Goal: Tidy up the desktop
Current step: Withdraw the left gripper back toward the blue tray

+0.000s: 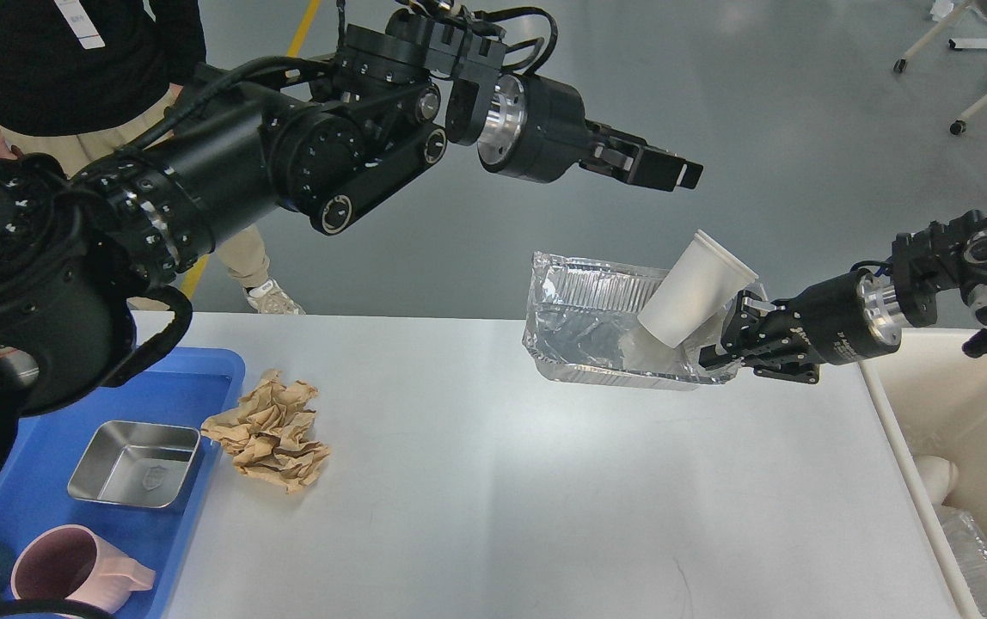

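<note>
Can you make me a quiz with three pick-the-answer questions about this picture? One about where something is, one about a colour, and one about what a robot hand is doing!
1. Where is the crumpled brown paper?
A. On the desktop, beside the blue tray
B. Inside the cream bin
C. In the pink mug

2. What colour is the paper cup?
A. Red
B. White
C. Green

3. What is the right hand doing?
A. Hanging empty
B. Pressing the mug
C. Holding the foil tray by its rim

Answers:
1. A: the paper lies on the white top next to the tray's edge.
2. B: the cup leaning in the foil tray is plain white.
3. C: its fingers pinch the foil tray's right rim, lifted above the desktop.
</note>
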Controlling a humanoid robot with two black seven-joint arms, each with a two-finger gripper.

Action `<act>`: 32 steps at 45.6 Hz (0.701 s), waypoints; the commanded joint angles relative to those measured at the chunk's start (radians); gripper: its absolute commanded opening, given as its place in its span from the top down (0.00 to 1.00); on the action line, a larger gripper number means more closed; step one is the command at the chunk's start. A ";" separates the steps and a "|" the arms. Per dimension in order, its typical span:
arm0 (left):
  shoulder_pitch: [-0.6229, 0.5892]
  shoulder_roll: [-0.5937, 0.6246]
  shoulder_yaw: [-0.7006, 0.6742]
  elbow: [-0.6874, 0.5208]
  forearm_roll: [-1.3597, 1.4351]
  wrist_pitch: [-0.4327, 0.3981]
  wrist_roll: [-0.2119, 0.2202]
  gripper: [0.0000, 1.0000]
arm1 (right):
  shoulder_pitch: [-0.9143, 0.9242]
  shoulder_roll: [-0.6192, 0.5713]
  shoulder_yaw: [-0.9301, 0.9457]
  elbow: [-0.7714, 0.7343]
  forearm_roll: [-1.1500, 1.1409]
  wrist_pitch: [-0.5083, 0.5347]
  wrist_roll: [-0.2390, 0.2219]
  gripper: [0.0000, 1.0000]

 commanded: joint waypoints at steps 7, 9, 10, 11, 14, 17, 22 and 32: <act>0.035 0.195 0.006 -0.012 -0.237 0.032 0.099 0.10 | 0.000 0.000 0.000 0.000 0.000 -0.001 0.000 1.00; 0.077 0.252 0.001 -0.023 -0.247 0.035 0.152 0.05 | 0.000 0.000 0.000 0.000 0.000 -0.001 0.000 1.00; 0.086 0.267 0.000 -0.032 -0.249 0.035 0.165 0.05 | 0.000 0.000 0.000 0.000 0.000 -0.001 0.000 1.00; 0.094 0.284 0.000 -0.043 -0.251 0.035 0.178 0.04 | 0.000 0.000 0.000 -0.002 0.000 -0.002 0.000 1.00; 0.127 0.339 0.000 -0.073 -0.257 0.038 0.220 0.04 | 0.000 -0.001 0.000 -0.002 0.000 -0.001 0.000 1.00; 0.181 0.396 -0.002 -0.110 -0.264 0.055 0.266 0.04 | 0.000 -0.004 0.000 -0.002 0.000 -0.001 0.000 1.00; 0.271 0.494 -0.002 -0.191 -0.274 0.108 0.341 0.03 | -0.002 -0.011 0.000 -0.002 0.000 -0.001 0.000 1.00; 0.462 0.768 0.007 -0.542 -0.332 0.279 0.415 0.03 | -0.002 -0.012 0.000 -0.002 0.000 -0.001 0.000 1.00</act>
